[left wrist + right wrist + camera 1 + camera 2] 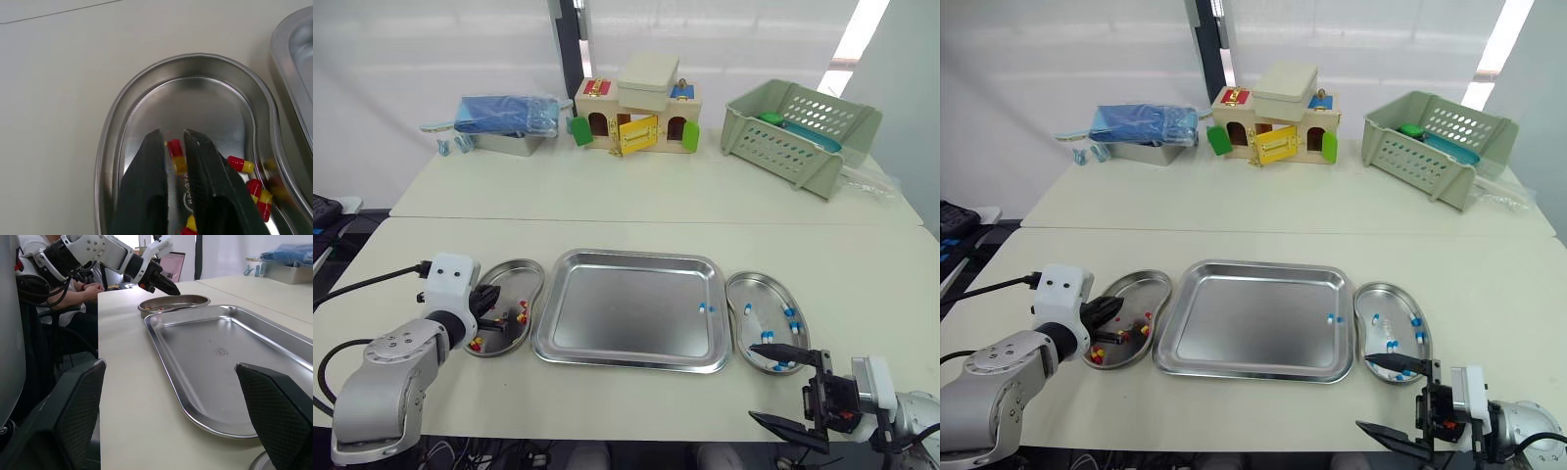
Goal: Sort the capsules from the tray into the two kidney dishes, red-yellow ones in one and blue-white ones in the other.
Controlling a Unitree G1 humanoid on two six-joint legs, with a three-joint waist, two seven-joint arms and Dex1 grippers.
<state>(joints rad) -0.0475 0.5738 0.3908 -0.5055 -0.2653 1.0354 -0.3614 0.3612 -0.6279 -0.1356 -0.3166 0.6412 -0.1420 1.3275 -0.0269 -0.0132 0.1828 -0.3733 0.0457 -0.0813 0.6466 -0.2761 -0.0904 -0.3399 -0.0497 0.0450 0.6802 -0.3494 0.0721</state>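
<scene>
The tray (607, 323), left kidney dish (514, 277) and right kidney dish (766, 292) are plain silvery steel on a cream tabletop (646, 201). Red-yellow capsules (176, 155) dot the left one, blue-white capsules (790, 317) the right. The left claw (171, 133) and right claw (169, 364) are black, the latter's pads (78, 396) cross-hatched.

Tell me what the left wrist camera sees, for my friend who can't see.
The left gripper's two black fingers hang slightly apart over a shiny kidney dish, with a red-yellow capsule showing between their tips. More red-yellow capsules lie in the dish, and the tray's rim sits beside it.
</scene>
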